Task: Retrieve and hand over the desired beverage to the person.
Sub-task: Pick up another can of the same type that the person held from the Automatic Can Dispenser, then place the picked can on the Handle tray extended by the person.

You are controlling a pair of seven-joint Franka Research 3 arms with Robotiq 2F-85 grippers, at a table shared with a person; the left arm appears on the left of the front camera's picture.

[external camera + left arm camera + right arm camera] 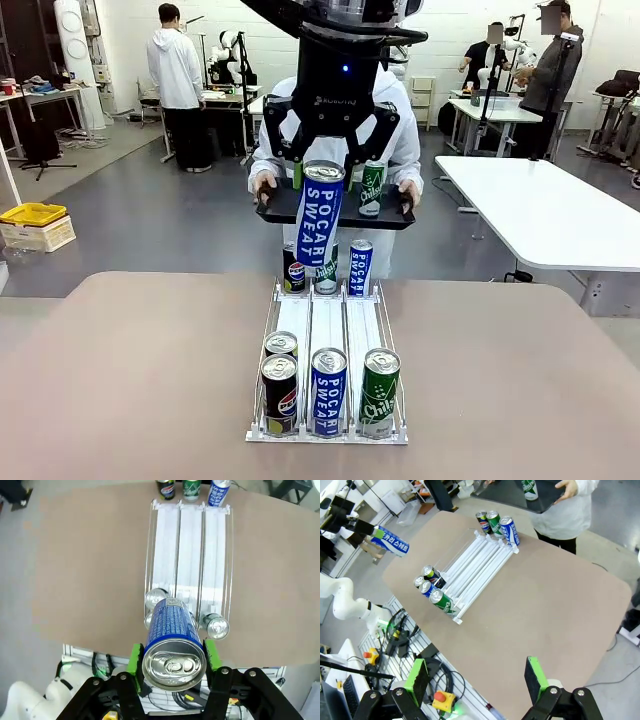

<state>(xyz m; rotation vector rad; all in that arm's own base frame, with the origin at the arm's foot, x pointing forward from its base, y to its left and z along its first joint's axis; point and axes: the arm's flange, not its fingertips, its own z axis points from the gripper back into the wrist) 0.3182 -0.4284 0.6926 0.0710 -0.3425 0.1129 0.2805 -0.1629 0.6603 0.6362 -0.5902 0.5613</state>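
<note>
My left gripper (325, 178) is shut on a tall blue Pocari Sweat can (322, 215), held upright high above the table. In the left wrist view the can (172, 645) sits between the green pads (135, 658), above the rack. Beyond it stands the person (405, 140) in a white jacket, holding a flat black tray (392, 218) that carries a green can (372, 190). My right gripper (477, 677) hangs open over the near table corner, nothing between its pads. From that wrist, the blue can (390, 540) shows far off at the left.
A white wire rack (330, 320) lies mid-table. Its near end holds Pepsi (280, 395), Pocari (328, 390) and green Chilsung (379, 392) cans; three more stand at the far end (360, 265). A white table (540, 210) stands at the right.
</note>
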